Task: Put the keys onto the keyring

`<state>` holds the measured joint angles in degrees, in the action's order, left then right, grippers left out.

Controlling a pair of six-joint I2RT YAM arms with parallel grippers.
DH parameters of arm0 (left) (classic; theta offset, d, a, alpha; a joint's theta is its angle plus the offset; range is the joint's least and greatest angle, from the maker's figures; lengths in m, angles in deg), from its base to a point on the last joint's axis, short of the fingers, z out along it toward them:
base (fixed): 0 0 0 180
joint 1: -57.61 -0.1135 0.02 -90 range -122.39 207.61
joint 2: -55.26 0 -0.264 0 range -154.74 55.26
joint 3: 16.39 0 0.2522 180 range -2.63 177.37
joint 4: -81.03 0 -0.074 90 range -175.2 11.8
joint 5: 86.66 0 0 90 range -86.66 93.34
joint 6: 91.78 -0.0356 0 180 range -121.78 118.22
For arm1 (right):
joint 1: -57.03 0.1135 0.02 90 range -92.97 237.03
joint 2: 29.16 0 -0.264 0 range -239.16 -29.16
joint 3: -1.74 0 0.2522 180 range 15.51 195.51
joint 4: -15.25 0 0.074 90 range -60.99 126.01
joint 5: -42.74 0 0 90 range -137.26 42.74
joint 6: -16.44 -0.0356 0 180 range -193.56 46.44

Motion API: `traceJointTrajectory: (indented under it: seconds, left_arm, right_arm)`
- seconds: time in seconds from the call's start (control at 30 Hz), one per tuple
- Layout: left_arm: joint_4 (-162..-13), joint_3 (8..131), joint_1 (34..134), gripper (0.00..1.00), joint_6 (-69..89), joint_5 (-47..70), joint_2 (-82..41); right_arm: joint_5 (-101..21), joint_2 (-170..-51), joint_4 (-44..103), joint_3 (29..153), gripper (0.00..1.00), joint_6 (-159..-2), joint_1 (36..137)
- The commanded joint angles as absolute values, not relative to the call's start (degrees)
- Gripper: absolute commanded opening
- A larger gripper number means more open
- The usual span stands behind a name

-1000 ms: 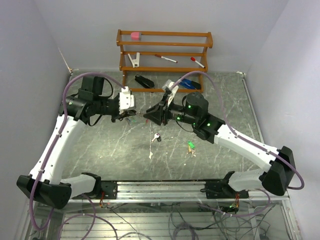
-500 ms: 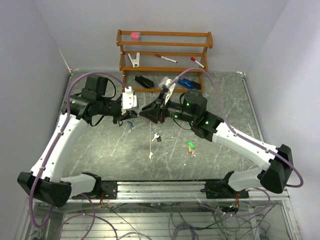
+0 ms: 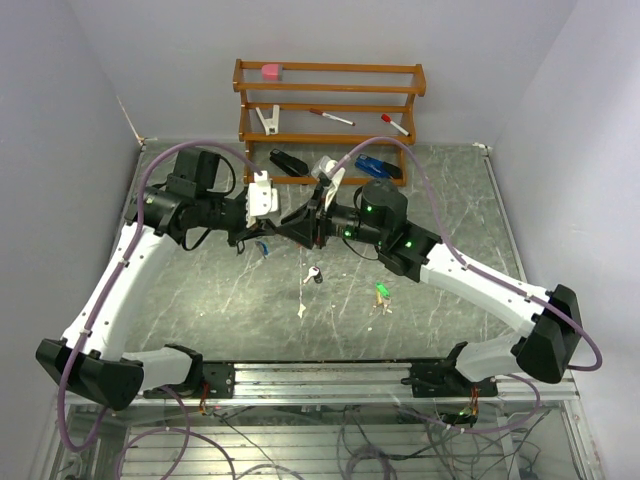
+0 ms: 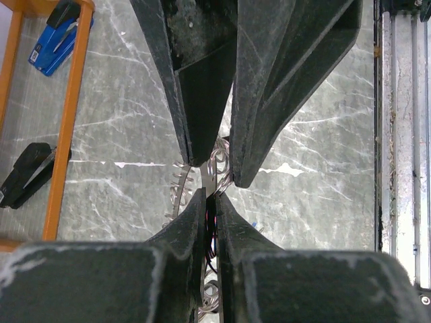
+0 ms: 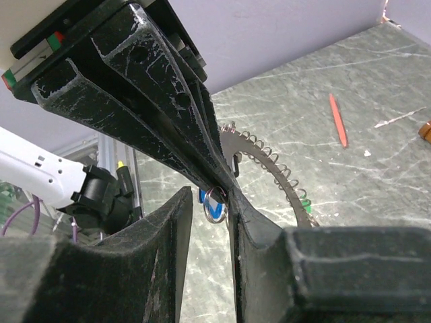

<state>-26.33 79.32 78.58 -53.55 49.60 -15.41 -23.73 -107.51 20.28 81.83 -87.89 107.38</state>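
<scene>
left tool clenched on the keyring, midair over the counter | right tool close around a blue-tagged key, grip: cannot tell | loose keys lie at 6 o'clock | judgement: hold the keyring rigid, thread slowly, only small nudges

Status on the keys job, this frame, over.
Left pincer shut on keyring. Right pincer closing on blue-tagged key, tip-to-tip at the hoop. Green-tagged key loose on table. No obstruction seen.
</scene>
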Motion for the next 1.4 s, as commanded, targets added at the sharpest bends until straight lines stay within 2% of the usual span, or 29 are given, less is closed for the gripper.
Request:
traceJointTrajectory:
  seconds: [0.0,0.4,0.5,0.57,1.37]
  left_arm:
    - [-26.7,82.5,79.4,0.07,-52.7,49.7,-15.5]
    - [-25.9,84.1,80.4,0.07,-51.9,49.2,-16.2]
    - [-26.0,84.4,80.5,0.07,-51.6,49.2,-16.4]
    - [-26.2,84.6,80.6,0.07,-51.1,48.8,-16.3]
    - [-29.0,88.1,80.6,0.07,-46.1,48.2,-17.8]
  right_arm:
    - [-23.3,-107.9,20.0,82.8,0.27,-87.7,107.7]
    - [-23.8,-108.9,20.2,83.1,0.24,-87.3,107.9]
    - [-24.8,-108.9,20.2,83.0,0.05,-87.4,108.0]
    - [-25.3,-108.6,19.8,82.7,0.0,-87.5,107.9]
    - [-30.5,-99.4,15.8,73.2,0.0,-88.4,107.9]
